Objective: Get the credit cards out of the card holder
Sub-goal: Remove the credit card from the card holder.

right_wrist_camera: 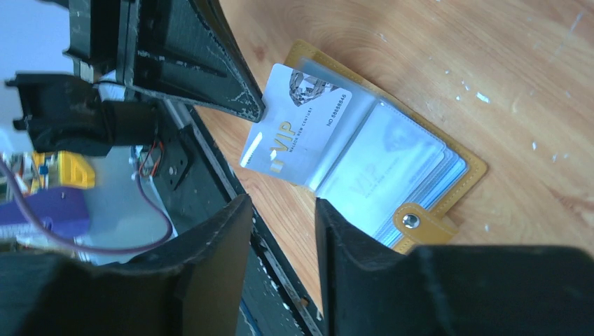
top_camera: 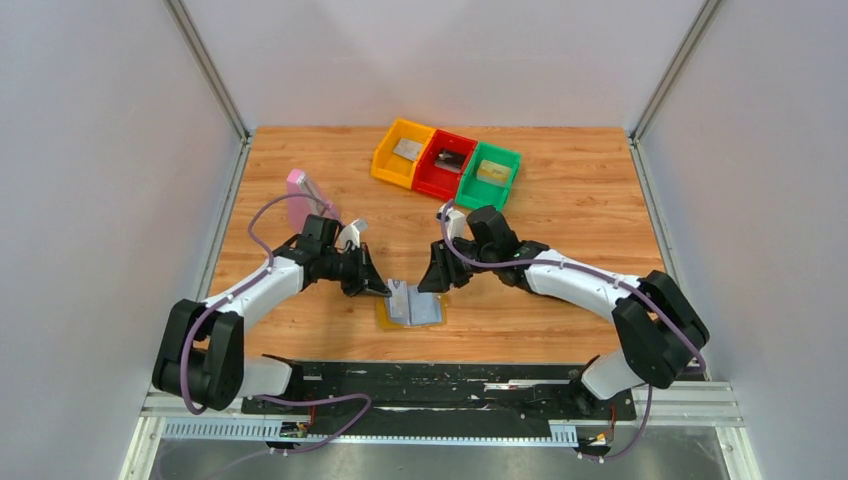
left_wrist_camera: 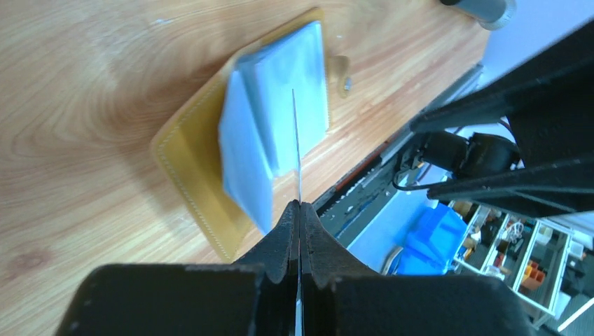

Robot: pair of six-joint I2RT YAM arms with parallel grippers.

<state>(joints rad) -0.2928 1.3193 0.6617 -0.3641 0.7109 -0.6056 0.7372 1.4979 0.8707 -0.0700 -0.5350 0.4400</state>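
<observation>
The card holder (top_camera: 412, 310), a flat mustard-tan bifold wallet with light blue sleeves inside, is seen lying open on the wooden counter (top_camera: 570, 300), near the front edge between the two arms. The left claw (top_camera: 385, 290) is set at its left edge, the right claw (top_camera: 437, 281) at its upper right corner. A yellow plastic bin (top_camera: 385, 160), a red bin (top_camera: 428, 180) and a green bin (top_camera: 468, 195) are lined up at the far side, with a card in each.

Over to the left wrist: the left claw (left_wrist_camera: 299, 210) is shown clamped tight on a thin silver credit card (left_wrist_camera: 295, 147), seen edge-on above the card holder (left_wrist_camera: 185, 164).

On the right wrist view, the silver credit card (right_wrist_camera: 294, 129), marked VIP, is seen fully out of its clear sleeve, pinched at one corner by the left claw (right_wrist_camera: 252, 108). The right claw (right_wrist_camera: 284, 210) is held parted, with nothing between its fingers, near the small tan snap tab (right_wrist_camera: 420, 222).
</observation>
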